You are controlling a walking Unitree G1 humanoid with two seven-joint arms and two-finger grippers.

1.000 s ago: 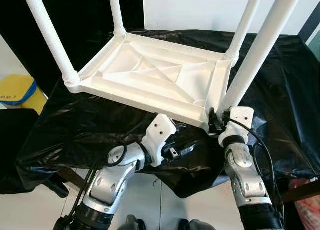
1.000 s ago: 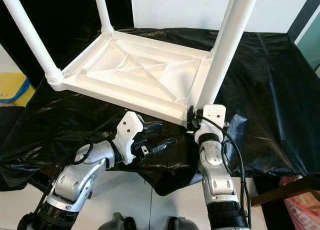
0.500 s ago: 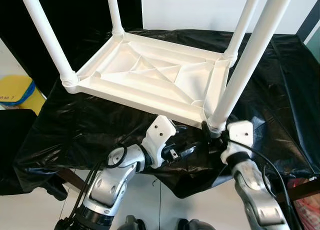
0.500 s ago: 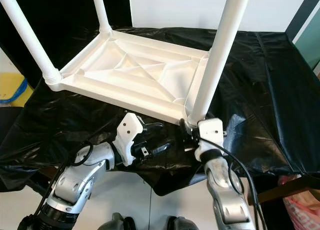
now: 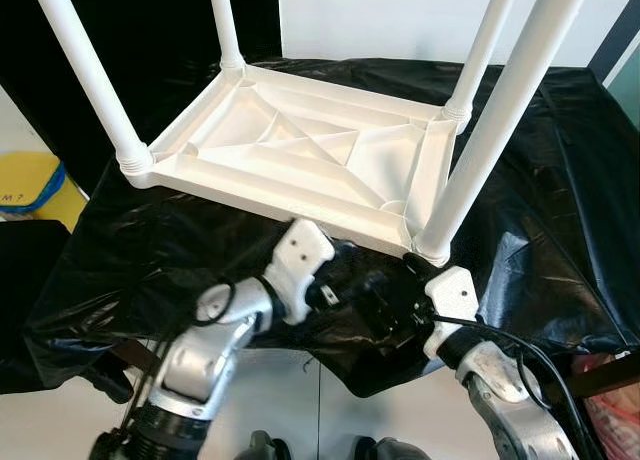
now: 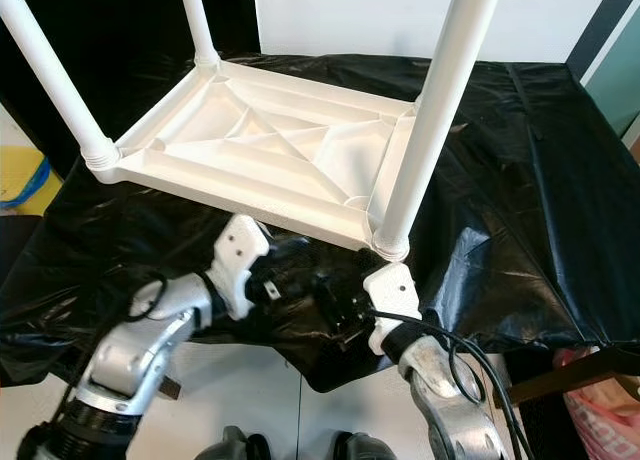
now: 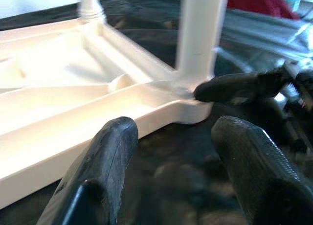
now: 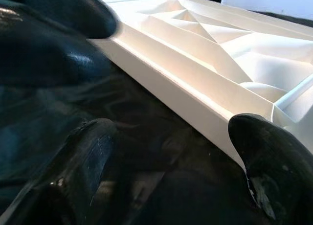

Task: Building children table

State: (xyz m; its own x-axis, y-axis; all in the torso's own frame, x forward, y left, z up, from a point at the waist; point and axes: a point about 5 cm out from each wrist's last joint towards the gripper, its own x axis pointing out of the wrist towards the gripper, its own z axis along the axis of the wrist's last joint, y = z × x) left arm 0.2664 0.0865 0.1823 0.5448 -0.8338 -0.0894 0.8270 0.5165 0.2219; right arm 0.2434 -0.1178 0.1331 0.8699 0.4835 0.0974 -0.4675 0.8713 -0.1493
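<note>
Left wrist view | left fingers (image 7: pixel 105 161) spread | table (image 7: pixel 73 107) edge just beyond, untouched

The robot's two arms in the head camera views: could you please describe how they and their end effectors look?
Both arms are built of silver metallic segments with black joints. Each wrist carries an angular white plastic housing, and loose black cables loop alongside. The left end effector and right end effector each have two long, rounded black fingers with a faintly textured, slightly glossy surface.
</note>
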